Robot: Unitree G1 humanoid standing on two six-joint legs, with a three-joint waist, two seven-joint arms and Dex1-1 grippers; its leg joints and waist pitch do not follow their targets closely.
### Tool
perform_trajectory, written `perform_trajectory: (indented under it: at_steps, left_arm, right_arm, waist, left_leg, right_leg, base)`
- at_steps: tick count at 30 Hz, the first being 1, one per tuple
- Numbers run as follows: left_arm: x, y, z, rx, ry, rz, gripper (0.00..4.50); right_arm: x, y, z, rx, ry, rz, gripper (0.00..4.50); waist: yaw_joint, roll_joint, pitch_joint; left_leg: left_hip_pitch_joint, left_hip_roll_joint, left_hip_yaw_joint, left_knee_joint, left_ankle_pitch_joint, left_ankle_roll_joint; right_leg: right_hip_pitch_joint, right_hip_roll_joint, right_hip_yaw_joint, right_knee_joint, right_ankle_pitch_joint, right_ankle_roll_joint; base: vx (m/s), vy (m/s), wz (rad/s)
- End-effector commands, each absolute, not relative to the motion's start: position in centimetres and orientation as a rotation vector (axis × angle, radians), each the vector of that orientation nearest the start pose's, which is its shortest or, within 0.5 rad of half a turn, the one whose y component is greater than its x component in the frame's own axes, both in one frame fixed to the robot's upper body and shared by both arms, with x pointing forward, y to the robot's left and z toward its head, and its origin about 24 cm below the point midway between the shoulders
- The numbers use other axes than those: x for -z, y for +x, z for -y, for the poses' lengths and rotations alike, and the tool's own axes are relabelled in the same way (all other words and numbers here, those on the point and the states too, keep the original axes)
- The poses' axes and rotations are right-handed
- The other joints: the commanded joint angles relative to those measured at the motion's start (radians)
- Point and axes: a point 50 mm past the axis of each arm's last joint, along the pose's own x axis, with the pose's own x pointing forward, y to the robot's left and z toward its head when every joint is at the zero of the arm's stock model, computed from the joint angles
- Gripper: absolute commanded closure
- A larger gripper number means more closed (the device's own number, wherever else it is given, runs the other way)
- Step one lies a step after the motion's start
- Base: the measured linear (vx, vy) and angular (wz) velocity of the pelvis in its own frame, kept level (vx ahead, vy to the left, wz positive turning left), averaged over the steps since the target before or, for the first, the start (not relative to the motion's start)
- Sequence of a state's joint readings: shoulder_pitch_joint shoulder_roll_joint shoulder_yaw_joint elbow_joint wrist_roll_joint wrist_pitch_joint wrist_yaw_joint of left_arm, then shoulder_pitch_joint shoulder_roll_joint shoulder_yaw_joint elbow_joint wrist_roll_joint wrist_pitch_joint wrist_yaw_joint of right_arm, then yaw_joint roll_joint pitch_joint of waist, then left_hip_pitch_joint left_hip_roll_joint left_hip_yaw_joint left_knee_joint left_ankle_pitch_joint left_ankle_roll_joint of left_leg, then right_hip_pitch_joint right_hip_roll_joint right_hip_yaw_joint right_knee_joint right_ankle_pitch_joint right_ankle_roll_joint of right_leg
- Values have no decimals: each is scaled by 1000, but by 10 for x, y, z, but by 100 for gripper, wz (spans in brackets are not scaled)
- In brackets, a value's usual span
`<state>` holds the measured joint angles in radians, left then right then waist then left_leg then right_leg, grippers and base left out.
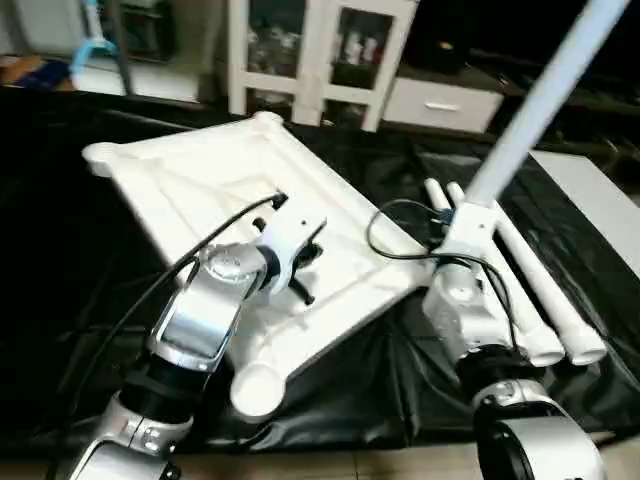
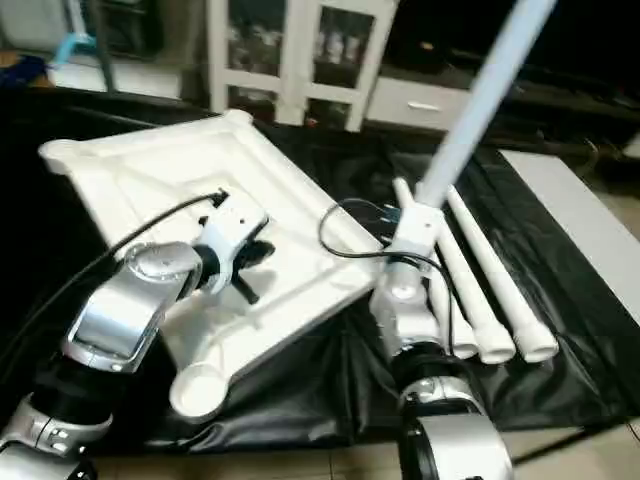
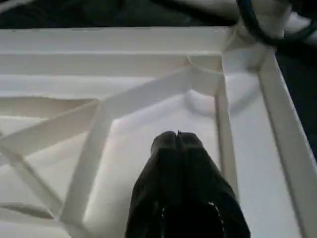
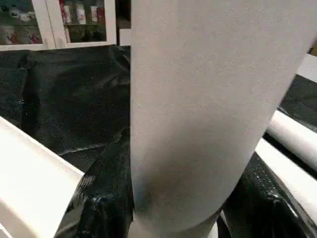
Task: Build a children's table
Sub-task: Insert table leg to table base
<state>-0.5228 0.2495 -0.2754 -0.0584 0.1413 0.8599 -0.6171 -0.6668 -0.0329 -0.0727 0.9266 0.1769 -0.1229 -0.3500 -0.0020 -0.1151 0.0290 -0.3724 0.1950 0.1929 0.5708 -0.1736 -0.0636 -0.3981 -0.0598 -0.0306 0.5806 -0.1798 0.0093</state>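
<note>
Table top (image 1: 200, 180): white, underside up on the black sheet (image 1: 80, 300), left of centre, so its ribs and corner sockets face me. Near socket (image 1: 258, 385) open, empty.

My left gripper (image 3: 178, 144): fingers pressed together, nothing between them, over a ribbed bay of the top, probably to steady it.

My right gripper (image 2: 405, 240): clamped around one leg (image 1: 540, 100), lifted and slanting up to the far right, clear of the top, likely ready for threading into a socket.

Spare legs (image 2: 480, 290): three, side by side on the sheet to the right, near my right arm, within reach.
</note>
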Motion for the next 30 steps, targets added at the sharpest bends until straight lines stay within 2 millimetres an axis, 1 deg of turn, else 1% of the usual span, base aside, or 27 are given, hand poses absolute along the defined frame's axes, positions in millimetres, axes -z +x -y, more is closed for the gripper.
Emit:
perform_trajectory:
  at_steps: [1,3,4,5,7,10,11,14,15,16,18,19,20,21,23,25,26,29,30]
  left_arm:
    - [-109,308,-94,753,453,-386,450]
    - [-110,306,-92,792,470,-362,450]
    - [-109,303,-91,820,471,-363,450]
    - [-108,299,-88,861,469,-368,450]
    - [-105,294,-84,904,465,-385,450]
    - [-101,282,-73,1005,457,-407,450]
    - [-100,279,-71,1020,450,-413,450]
    - [-95,277,-67,1016,441,-420,450]
    - [-94,278,-67,1014,442,-422,450]
    - [-92,278,-67,1010,441,-428,430]
    - [-88,279,-68,990,438,-441,430]
    - [-87,280,-68,985,442,-443,418]
    - [-81,281,-71,945,483,-460,400]
    - [-78,282,-71,944,499,-466,400]
    - [-76,281,-70,943,493,-479,397]
    - [-72,279,-68,941,468,-513,395]
    - [-68,277,-65,950,444,-538,395]
    - [-66,276,-61,951,408,-553,395]
    - [-65,276,-59,951,397,-559,395]
  right_arm:
    - [7,338,145,283,17,-383,264]
    - [6,339,142,281,26,-373,264]
    - [6,340,141,274,34,-374,264]
    - [5,340,139,264,40,-373,264]
    - [5,340,137,258,46,-370,264]
    - [4,341,135,240,58,-363,264]
    - [4,341,135,235,58,-359,264]
    - [2,343,134,220,63,-347,264]
    - [2,344,134,213,60,-342,264]
    - [1,344,134,203,60,-336,264]
    - [-1,345,133,188,59,-331,264]
    - [-1,346,133,185,59,-329,264]
    - [-2,346,131,171,76,-327,264]
    - [-2,346,131,171,75,-326,264]
    - [-2,347,131,167,79,-328,264]
    - [-2,347,130,158,83,-326,264]
    - [-3,348,130,151,90,-325,264]
    - [-3,348,129,150,92,-324,264]
    - [-3,348,129,147,93,-324,264]
  waist:
    - [-4,29,-41]
    - [-9,29,-38]
    - [-9,30,-38]
    - [-10,32,-39]
    - [-14,34,-38]
    - [-18,32,-39]
    - [-18,32,-39]
    - [-22,33,-38]
    - [-23,30,-39]
    - [-22,30,-38]
    - [-23,31,-39]
    - [-23,31,-39]
    - [-24,31,-40]
    - [-25,27,-41]
    - [-25,30,-42]
    - [-24,30,-42]
    - [-24,29,-41]
    - [-24,27,-41]
    - [-23,27,-41]
  left_leg:
    - [13,31,-20,-74,-362,-68]
    - [19,33,-21,-73,-409,-73]
    - [19,33,-22,-73,-416,-76]
    - [20,35,-23,-74,-421,-79]
    - [20,36,-22,-75,-411,-84]
    - [20,37,-21,-74,-408,-85]
    - [18,36,-20,-74,-400,-84]
    - [17,36,-19,-73,-398,-82]
    - [17,36,-18,-72,-402,-80]
    - [18,35,-18,-71,-403,-77]
    - [18,36,-18,-71,-399,-77]
    - [18,36,-18,-71,-394,-77]
    - [15,36,-18,-72,-388,-75]
    - [15,36,-18,-71,-384,-72]
    - [16,36,-18,-71,-369,-72]
    - [17,37,-17,-71,-365,-72]
    - [19,36,-15,-70,-368,-71]
    - [17,35,-15,-69,-370,-68]
    - [19,36,-15,-68,-372,-67]
  right_leg:
    - [13,-55,30,-65,-256,-110]
    - [4,-58,29,-74,-329,-105]
    - [4,-58,29,-74,-337,-105]
    - [4,-59,29,-74,-340,-105]
    - [4,-57,28,-70,-312,-113]
    - [4,-57,28,-68,-295,-121]
    - [6,-57,28,-67,-287,-123]
    - [8,-56,28,-67,-284,-125]
    - [8,-57,28,-69,-296,-122]
    - [7,-57,28,-70,-308,-120]
    - [7,-56,28,-70,-306,-119]
    - [8,-56,27,-69,-298,-119]
    - [11,-55,27,-67,-290,-119]
    - [12,-55,27,-67,-286,-117]
    - [12,-55,26,-64,-268,-122]
    - [12,-55,26,-63,-251,-131]
    - [11,-55,27,-63,-254,-136]
    - [12,-56,26,-66,-271,-135]
    - [11,-56,26,-67,-276,-134]
  base:
    - [0,0,0]
    - [0,0,0]
    - [0,0,0]
    - [0,0,0]
    - [0,0,0]
    - [0,0,0]
    - [0,0,0]
    - [0,0,0]
    - [0,0,0]
    - [0,0,0]
    - [0,0,0]
    - [0,0,0]
    - [0,0,0]
    - [0,0,0]
    - [0,0,0]
    - [0,0,0]
    - [0,0,0]
    - [0,0,0]
    - [0,0,0]
